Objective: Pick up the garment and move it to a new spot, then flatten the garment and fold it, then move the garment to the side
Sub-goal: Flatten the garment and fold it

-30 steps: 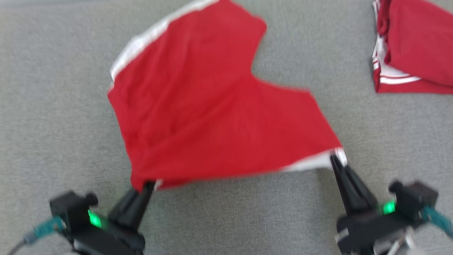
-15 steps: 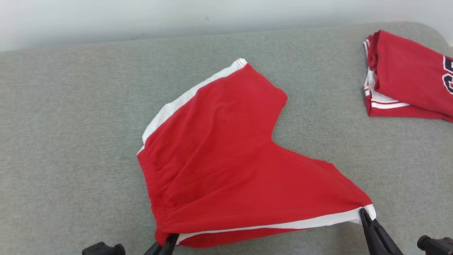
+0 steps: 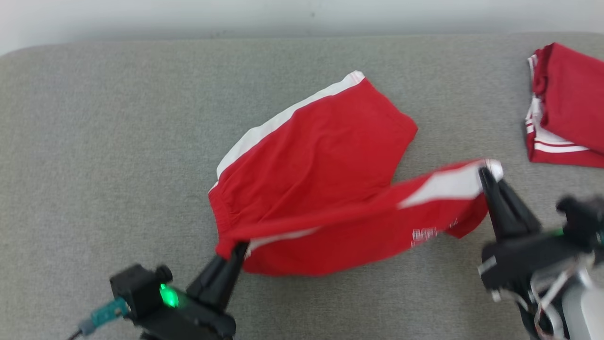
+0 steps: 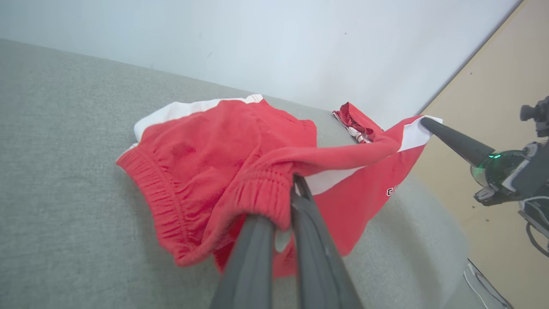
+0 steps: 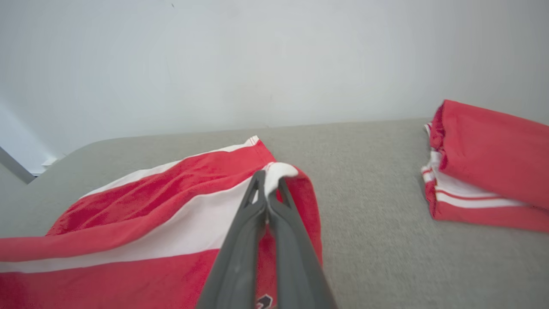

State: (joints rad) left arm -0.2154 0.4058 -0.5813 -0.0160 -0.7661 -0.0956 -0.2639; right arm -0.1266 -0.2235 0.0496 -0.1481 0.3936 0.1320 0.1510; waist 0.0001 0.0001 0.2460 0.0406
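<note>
Shorts [image 3: 325, 160]: red w/ white stripe, mid grey surface [image 3: 104, 141]; far leg lies flat, near edge lifted.
L gripper [image 3: 239, 247]: clamped on waistband corner, low.
R gripper [image 3: 483, 171]: pinching white hem corner, raised.
Folded clothes [image 3: 571, 104]: far right, well apart.

Left pincer [image 3: 237, 250]: clamped on shorts [image 3: 321, 160], held low, pointing up-right.
Right pincer [image 3: 486, 174]: clamped on shorts, held higher.

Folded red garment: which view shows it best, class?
Right wrist view: the folded red garment is close, with striped layers clear. Head view crops it at the edge; left wrist view catches a scrap behind the shorts.
</note>
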